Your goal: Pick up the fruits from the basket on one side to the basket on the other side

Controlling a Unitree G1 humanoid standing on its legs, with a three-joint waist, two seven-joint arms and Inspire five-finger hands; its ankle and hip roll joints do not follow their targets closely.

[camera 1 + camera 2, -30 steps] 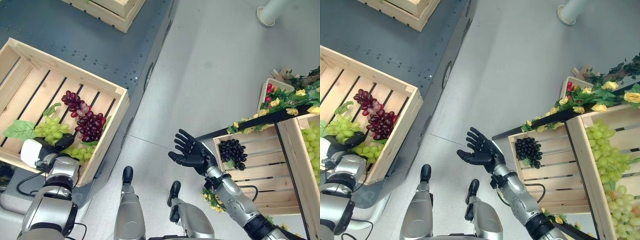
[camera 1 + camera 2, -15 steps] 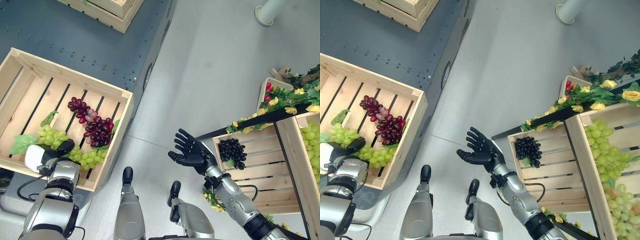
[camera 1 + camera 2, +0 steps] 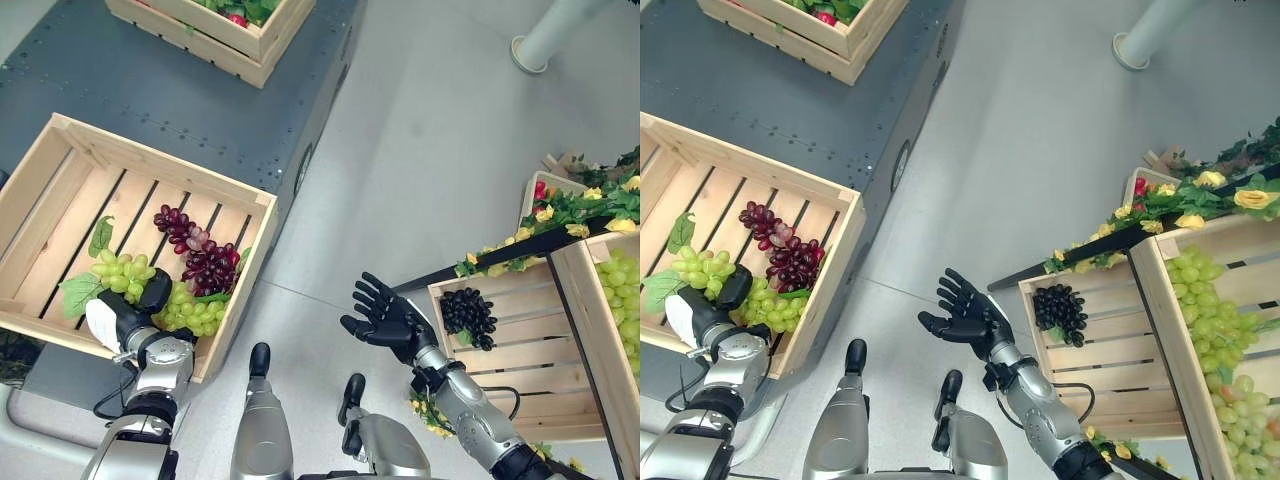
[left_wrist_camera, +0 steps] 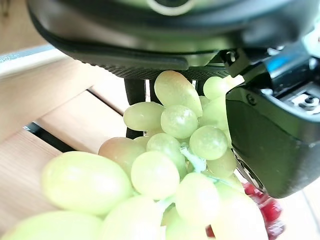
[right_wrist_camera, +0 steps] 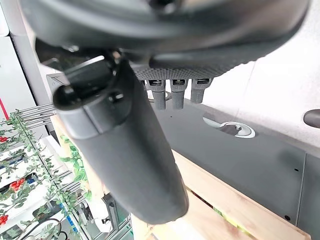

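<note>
Left hand (image 3: 128, 318) curled round the green grapes (image 3: 188, 310) in the left crate (image 3: 262, 215) – likely light, lumpy and floppy, so best gripped near the stem – right hand (image 3: 385, 318) spread wide, holding nothing.

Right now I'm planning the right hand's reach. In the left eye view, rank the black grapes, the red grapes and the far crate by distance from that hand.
1. Black grapes: just to the right of the open right hand, in the small crate.
2. Red grapes: off to its left, in the big crate.
3. Far crate: at the top, on the left.
</note>
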